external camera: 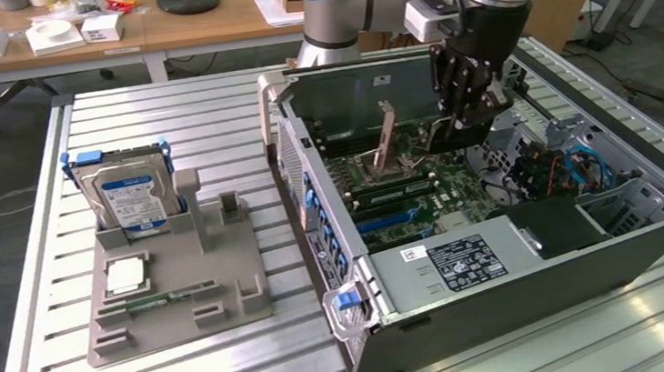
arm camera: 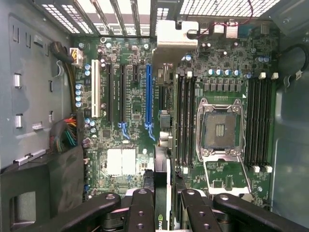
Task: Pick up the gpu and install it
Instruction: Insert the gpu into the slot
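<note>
My gripper (external camera: 467,109) reaches down into the open computer case (external camera: 630,239) and is shut on the gpu (external camera: 455,135), a dark card that hangs edge-down over the green motherboard (external camera: 430,186). In the wrist view the gpu (arm camera: 161,179) shows edge-on between my black fingers (arm camera: 140,208), and its metal end bracket (arm camera: 176,36) points at the case's rear slots. The card's edge runs parallel to the long blue slot (arm camera: 148,94) and is slightly offset from it, towards the memory slots (arm camera: 183,121). Whether the card touches the board I cannot tell.
An open processor socket (arm camera: 219,128) lies beyond the memory slots, its metal frame lying flat. A cable bundle (arm camera: 67,135) and the power supply (external camera: 455,261) flank the board. At the exterior view's left, a grey holder (external camera: 244,290) carries a silver hard drive (external camera: 132,196) and a green memory stick (external camera: 172,297).
</note>
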